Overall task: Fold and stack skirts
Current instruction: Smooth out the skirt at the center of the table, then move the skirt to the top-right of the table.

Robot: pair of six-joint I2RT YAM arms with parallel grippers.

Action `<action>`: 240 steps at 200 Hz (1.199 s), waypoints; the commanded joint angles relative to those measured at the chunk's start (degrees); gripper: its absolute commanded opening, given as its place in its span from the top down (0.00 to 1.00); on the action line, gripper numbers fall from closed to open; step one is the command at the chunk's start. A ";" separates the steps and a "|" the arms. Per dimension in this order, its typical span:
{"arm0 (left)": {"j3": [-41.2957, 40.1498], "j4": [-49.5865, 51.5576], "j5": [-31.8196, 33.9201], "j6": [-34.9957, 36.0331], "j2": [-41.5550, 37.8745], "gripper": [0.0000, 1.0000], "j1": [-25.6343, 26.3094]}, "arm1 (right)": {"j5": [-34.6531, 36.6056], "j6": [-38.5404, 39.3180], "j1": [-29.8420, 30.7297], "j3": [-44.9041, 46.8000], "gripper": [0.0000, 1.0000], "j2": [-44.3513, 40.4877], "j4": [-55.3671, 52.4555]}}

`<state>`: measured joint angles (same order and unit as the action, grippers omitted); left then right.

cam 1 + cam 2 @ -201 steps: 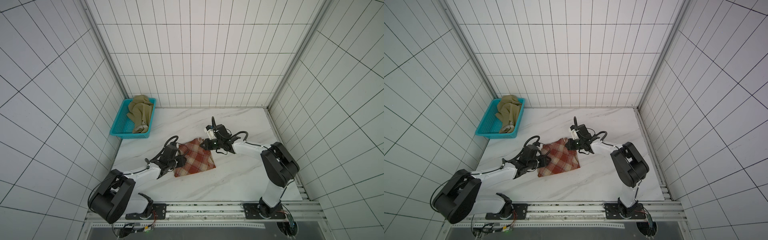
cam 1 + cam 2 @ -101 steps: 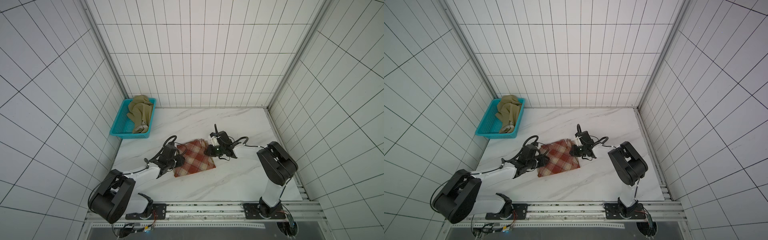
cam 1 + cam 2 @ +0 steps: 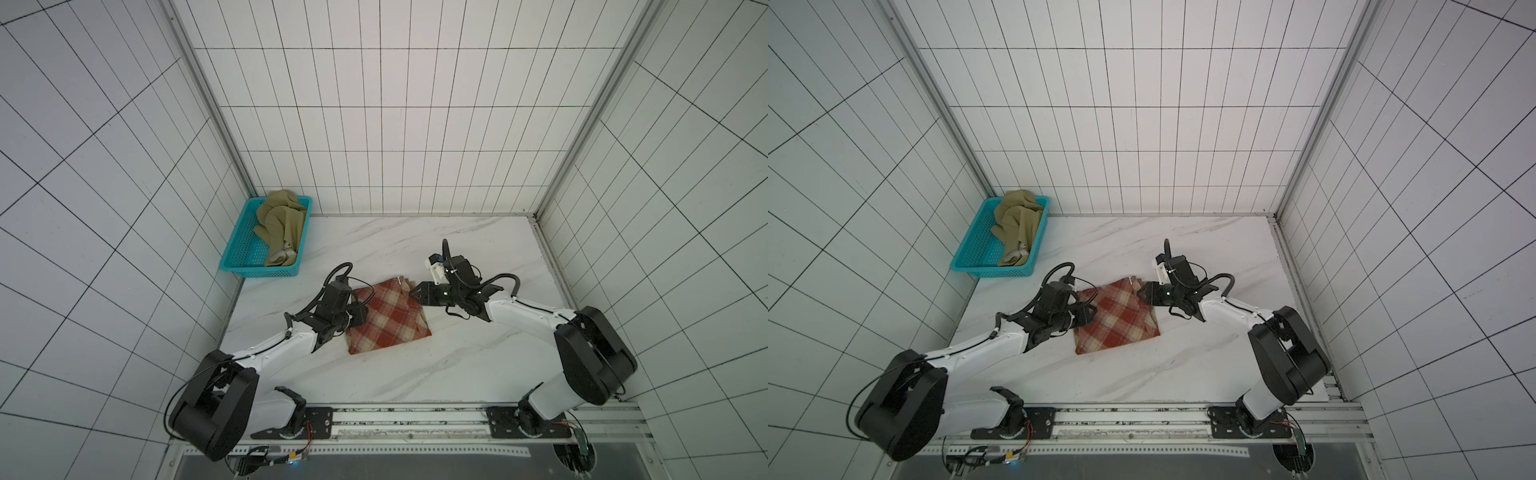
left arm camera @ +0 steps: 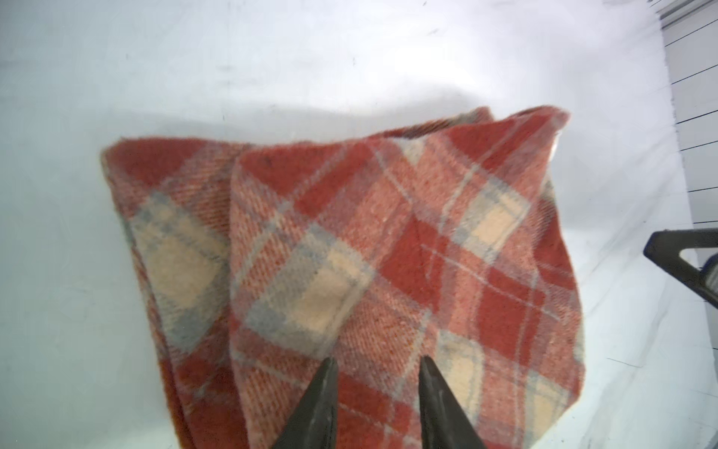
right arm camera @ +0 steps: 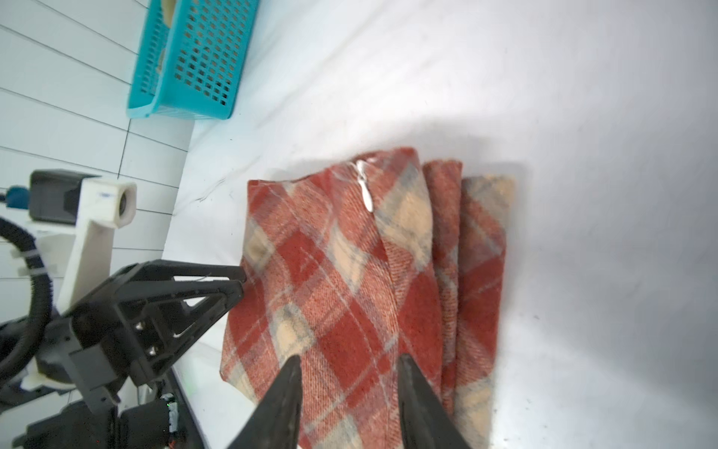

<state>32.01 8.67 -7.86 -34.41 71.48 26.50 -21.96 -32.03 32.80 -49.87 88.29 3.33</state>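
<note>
Right pincer (image 5: 349, 359) gapes empty over plaid skirt (image 3: 386, 316); left pincer (image 5: 243, 280) half-closed at its edge, grip unclear. If I retreat snagged, the fold drags open.

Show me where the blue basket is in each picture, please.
Top view: basket at the far left corner of the table.
Top view: basket at that corner too.
Left wrist: not in it.
Right wrist: basket beyond the plaid skirt, partly cut off.
Shared landmark: the plaid skirt, seen in all four.
</note>
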 commanded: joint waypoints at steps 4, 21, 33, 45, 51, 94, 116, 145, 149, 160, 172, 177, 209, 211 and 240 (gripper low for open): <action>1.81 0.60 -1.52 0.17 -3.40 0.64 -0.30 | 0.06 5.36 -1.27 -3.29 0.45 0.07 -9.12; 2.06 0.93 -3.04 -0.38 -4.29 0.63 -0.31 | 1.61 6.54 -1.59 -3.87 0.42 1.01 -11.59; 2.35 1.66 -3.96 -0.68 -4.21 0.63 -0.35 | 1.63 7.36 -1.61 -3.29 0.41 1.56 -11.23; 2.38 2.25 -5.06 -0.99 -4.31 0.63 -0.31 | 2.05 7.86 -1.74 -3.24 0.40 2.37 -11.20; 2.20 2.44 -5.23 -1.16 -4.44 0.63 -0.31 | 2.22 8.09 -1.72 -3.14 0.40 2.81 -11.01; 0.15 2.38 -5.19 -2.41 -6.18 0.63 -0.35 | 1.64 9.20 -1.77 -3.88 0.40 7.46 -9.69; 0.29 2.91 -5.15 -2.08 -5.79 0.63 -0.40 | 0.95 9.10 -1.81 -4.36 0.40 9.56 -8.56; 0.43 3.13 -5.12 -1.64 -5.07 0.63 -0.64 | 0.45 8.84 -1.81 -5.01 0.41 12.09 -7.24; 0.43 3.13 -5.15 -1.64 -4.95 0.63 -0.66 | 0.27 8.76 -1.80 -5.08 0.41 12.49 -7.05; 0.60 3.16 -5.21 -1.51 -4.47 0.63 -0.77 | -0.32 8.49 -1.82 -5.35 0.43 13.25 -6.38; 0.94 3.10 -5.24 -1.31 -3.88 0.63 -0.92 | -0.95 8.09 -1.85 -5.60 0.46 14.11 -5.59; 1.12 3.13 -5.24 -1.29 -3.66 0.63 -1.00 | -1.19 7.91 -1.86 -5.72 0.47 14.47 -5.45; 2.26 3.12 -5.59 -0.59 -2.06 0.63 -1.45 | -1.99 6.82 -1.84 -6.63 0.67 15.75 -4.31; 2.40 3.18 -5.59 -0.53 -1.96 0.63 -1.45 | -1.96 6.74 -1.85 -6.66 0.69 15.77 -4.24; 3.44 3.57 -6.03 0.20 -0.52 0.63 -1.85 | -1.13 5.86 -2.31 -7.49 1.00 15.72 -4.04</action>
<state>33.19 11.90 -13.39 -35.31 69.95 25.10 -23.46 -25.63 31.35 -52.99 103.39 -0.73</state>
